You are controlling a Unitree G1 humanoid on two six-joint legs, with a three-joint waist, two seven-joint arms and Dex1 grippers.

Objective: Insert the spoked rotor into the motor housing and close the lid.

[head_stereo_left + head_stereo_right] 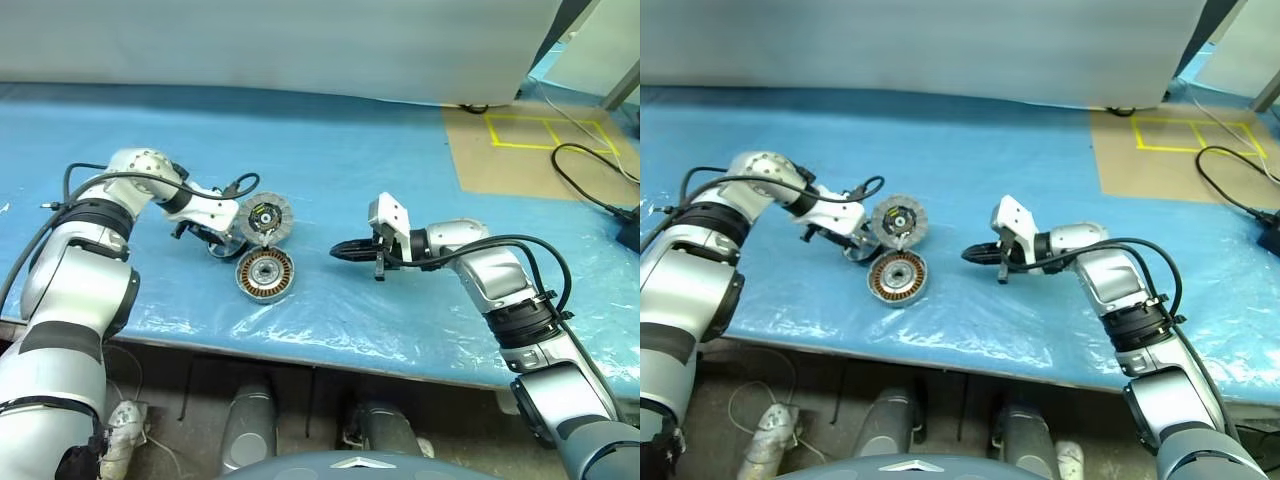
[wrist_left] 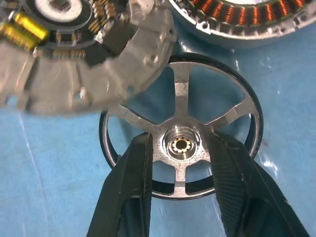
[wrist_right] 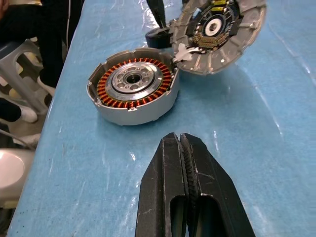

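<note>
On the blue tabletop (image 1: 400, 180), left to right:

Left gripper (image 2: 180, 148): its two black fingers (image 2: 131, 182) straddle the hub of the spoked rotor (image 2: 182, 94), one on each side, close against it. Whether they bear on it firmly enough to lift I cannot tell.

Spoked rotor: lies flat on the tabletop under the left gripper, dark rim around pale spokes, hub facing up toward the wrist. Being round, it has no long axis to line up; only its flat face matters.

Lid (image 1: 265, 220): tilted up on edge, its inner side with dark centre and green-yellow parts facing the camera, overhanging part of the rotor's rim and joined at its lower edge to the housing.

Motor housing (image 1: 265, 273): sits open just beside the rotor and nearer the table's front edge, copper windings (image 3: 106, 86) and central hub facing up, nothing inside yet.

Right gripper (image 1: 352, 252): fingers pressed together on nothing, hovering well apart from the parts, pointing toward them.

Deciding relation: the housing's open mouth lies just past the rotor from the left fingers, so the left arm is far the nearer.

Judgement: the coming move is likely a short carry of the rotor, kept level, out from under the lid's overhang and down onto the housing's hub.
</note>
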